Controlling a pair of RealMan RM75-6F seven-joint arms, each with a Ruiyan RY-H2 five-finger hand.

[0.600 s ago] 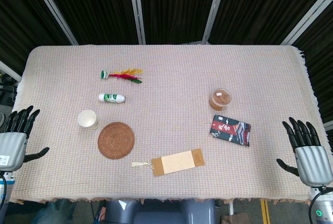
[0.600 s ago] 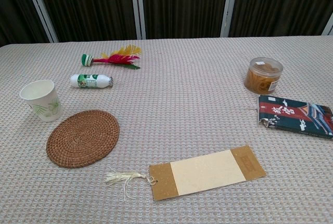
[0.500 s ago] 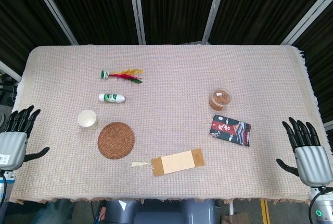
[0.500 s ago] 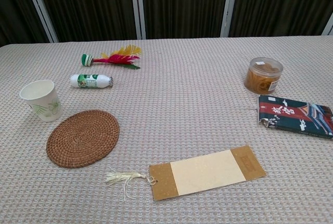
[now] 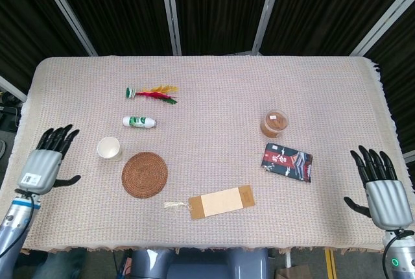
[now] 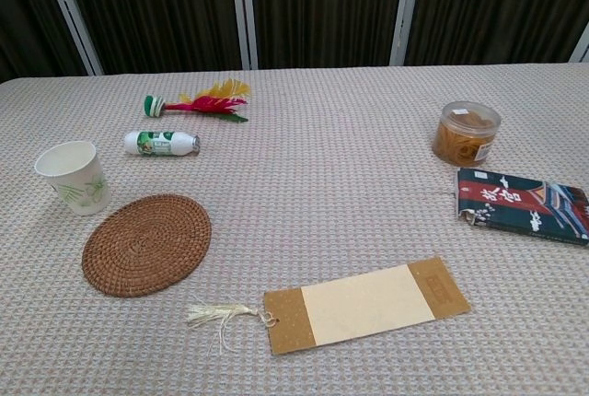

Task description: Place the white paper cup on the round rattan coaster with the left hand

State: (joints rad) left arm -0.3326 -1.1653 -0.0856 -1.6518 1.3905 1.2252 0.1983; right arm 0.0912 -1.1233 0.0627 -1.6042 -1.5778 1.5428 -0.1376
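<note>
White paper cup (image 5: 109,148) stands upright on the woven cloth, just beside the round rattan coaster (image 5: 144,174), up-left of it, apparently not touching. Left hand (image 5: 47,161) sits left of the cup, fingers spread, holding nothing, clear of the cup. Right hand (image 5: 380,191) rests at the far right edge, fingers also apart and empty. Small white-and-green bottle (image 5: 139,121) lies on its side just behind the cup. Risks: the cup looks light and thin-walled; a sideways nudge from the fingers may tip or skate it, and too hard a squeeze may crush it. A wide approach could roll the bottle. Setting down on the coaster's rim would leave it tilted.
</note>
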